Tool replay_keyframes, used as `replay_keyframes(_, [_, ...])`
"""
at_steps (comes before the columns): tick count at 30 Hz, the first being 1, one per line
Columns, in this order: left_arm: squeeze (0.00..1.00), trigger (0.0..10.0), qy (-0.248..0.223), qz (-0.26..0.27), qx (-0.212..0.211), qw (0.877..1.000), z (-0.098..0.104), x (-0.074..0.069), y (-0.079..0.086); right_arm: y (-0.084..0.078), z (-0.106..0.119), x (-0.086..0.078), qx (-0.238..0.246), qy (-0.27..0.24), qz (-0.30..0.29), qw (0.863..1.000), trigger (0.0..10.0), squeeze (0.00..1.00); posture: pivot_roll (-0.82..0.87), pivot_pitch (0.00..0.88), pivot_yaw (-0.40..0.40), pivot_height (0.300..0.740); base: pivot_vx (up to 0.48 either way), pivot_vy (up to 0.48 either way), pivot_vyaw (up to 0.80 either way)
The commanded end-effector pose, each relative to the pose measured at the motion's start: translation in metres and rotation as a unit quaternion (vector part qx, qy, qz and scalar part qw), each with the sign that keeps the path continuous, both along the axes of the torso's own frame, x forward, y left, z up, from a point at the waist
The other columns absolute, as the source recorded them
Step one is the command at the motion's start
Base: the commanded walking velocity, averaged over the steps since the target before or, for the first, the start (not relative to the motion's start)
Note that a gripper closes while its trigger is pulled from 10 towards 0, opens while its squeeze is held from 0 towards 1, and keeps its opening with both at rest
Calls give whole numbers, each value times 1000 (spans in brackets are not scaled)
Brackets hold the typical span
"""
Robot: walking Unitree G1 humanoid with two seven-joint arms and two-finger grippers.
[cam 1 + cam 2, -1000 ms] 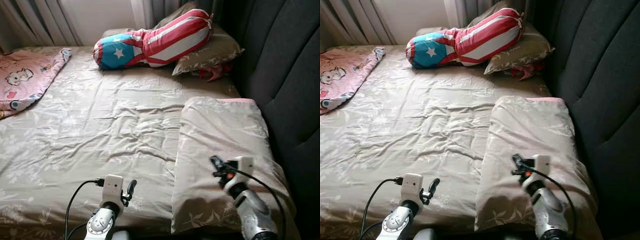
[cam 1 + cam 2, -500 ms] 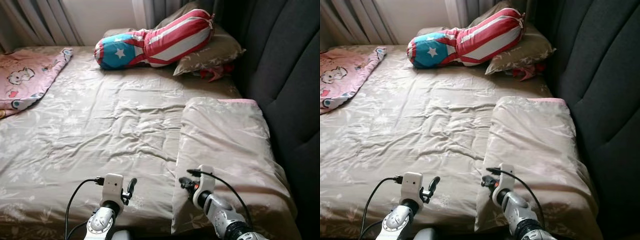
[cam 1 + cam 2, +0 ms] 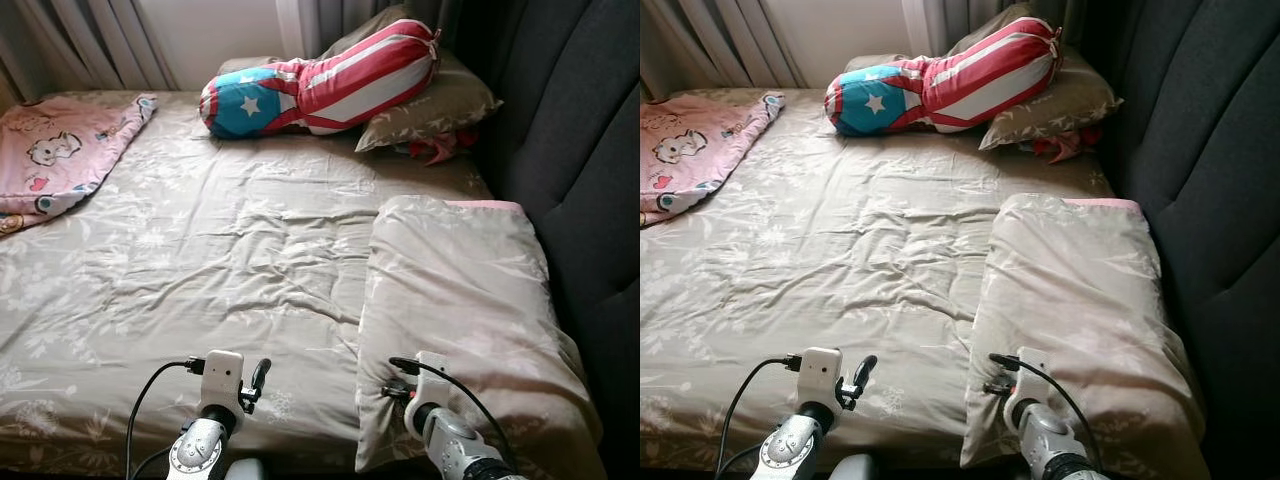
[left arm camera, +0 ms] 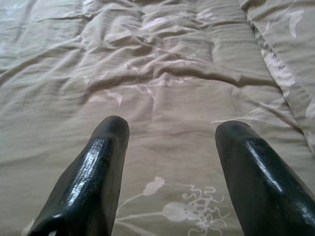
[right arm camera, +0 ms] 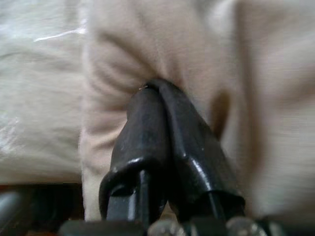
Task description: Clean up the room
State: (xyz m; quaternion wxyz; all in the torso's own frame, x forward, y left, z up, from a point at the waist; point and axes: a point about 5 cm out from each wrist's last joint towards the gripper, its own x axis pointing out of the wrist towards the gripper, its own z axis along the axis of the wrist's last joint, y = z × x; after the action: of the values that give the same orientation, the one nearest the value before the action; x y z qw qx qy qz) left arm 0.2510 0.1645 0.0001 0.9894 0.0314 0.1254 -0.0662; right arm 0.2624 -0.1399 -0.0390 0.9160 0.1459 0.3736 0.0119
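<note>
A large beige floral pillow [image 3: 460, 300] lies flat along the right side of the bed, by the dark headboard. My right gripper [image 3: 390, 390] is at the pillow's near left corner. In the right wrist view its fingers [image 5: 167, 128] are shut together, and the tips press into a puckered fold of the pillow's fabric [image 5: 162, 54]. My left gripper [image 3: 258, 376] hovers low over the beige bedsheet [image 3: 200, 260] near the bed's front edge. It is open, and its two black fingers [image 4: 93, 172] have nothing between them.
A red, white and blue star-patterned bolster [image 3: 320, 80] leans on a beige pillow [image 3: 430, 105] at the far end, with a red cloth [image 3: 435, 148] beside it. A pink cartoon blanket [image 3: 55, 150] lies at the far left. The dark padded headboard [image 3: 590, 180] runs along the right.
My right gripper came down from the top of the near pillow to its near left corner, and its fingers now press into the fabric. The left gripper stayed put. The camera shifted slightly.
</note>
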Motion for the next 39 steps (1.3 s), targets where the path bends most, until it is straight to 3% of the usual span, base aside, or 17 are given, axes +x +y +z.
replay_keyframes(1, [0, 10000, 2, -5, 4, 1000, 0, -2, 0, -24, -8, -11, -32, 15, -44, 998, 10000, 0, -8, 79, -6, 651, 0, 0, 0])
replay_keyframes(8, [0, 10000, 3, -3, 4, 1000, 0, -2, 1, -39, -16, -25, -78, 25, -64, 995, 10000, 0, -9, 79, -5, 651, 0, 0, 0])
replay_keyframes(14, [0, 10000, 6, -2, 4, 1000, -1, -3, 2, -75, -19, -41, -137, 34, -126, 982, 10000, 0, -12, 83, -5, 651, 0, 0, 0])
replay_keyframes(16, [0, 10000, 8, -2, 3, 1000, -2, -4, 2, -98, -18, -50, -165, 39, -172, 970, 10000, 0, -12, 83, -5, 651, 0, 0, 0])
replay_keyframes(19, [0, 10000, 9, -2, 2, 1000, -3, -4, 2, -109, -17, -54, -183, 38, -190, 964, 10000, 0, -18, 83, -5, 651, 0, 0, 0])
replay_keyframes(22, [0, 10000, 10, -2, 1, 1000, -3, -4, 1, -130, -11, -59, -214, 28, -224, 951, 10000, 0, -24, 82, -5, 651, 0, 0, 0])
replay_keyframes(23, [0, 10000, 11, -3, 0, 1000, -3, -4, -1, -145, -3, -59, -238, 10, -242, 941, 10000, 0, -25, 82, -6, 651, 0, 0, 0])
replay_keyframes(31, [0, 10000, 13, -3, -1, 1000, -4, -3, -2, -191, 36, -44, -312, -64, -287, 903, 10000, 0, -34, 81, -6, 651, 0, 0, 0])
replay_keyframes(34, [0, 10000, 14, -2, -1, 1000, -4, -3, -2, -197, 43, -40, -319, -76, -289, 899, 10000, 0, -37, 80, -7, 651, 0, 0, 0])
replay_keyframes(37, [0, 10000, 16, -3, -1, 1000, -5, -3, -3, -192, 45, -35, -300, -97, -280, 907, 10000, 0, -41, 78, -8, 651, 0, 0, 0])
replay_keyframes(38, [0, 10000, 17, -3, -2, 1000, -6, -4, -3, -174, 46, -26, -259, -159, -243, 921, 10000, 0, -41, 78, -8, 651, 0, 0, 0])
replay_keyframes(39, [0, 10000, 18, -3, -2, 1000, -6, -4, -4, -170, 46, -26, -257, -170, -239, 921, 10000, 0, -41, 78, -8, 651, 0, 0, 0])
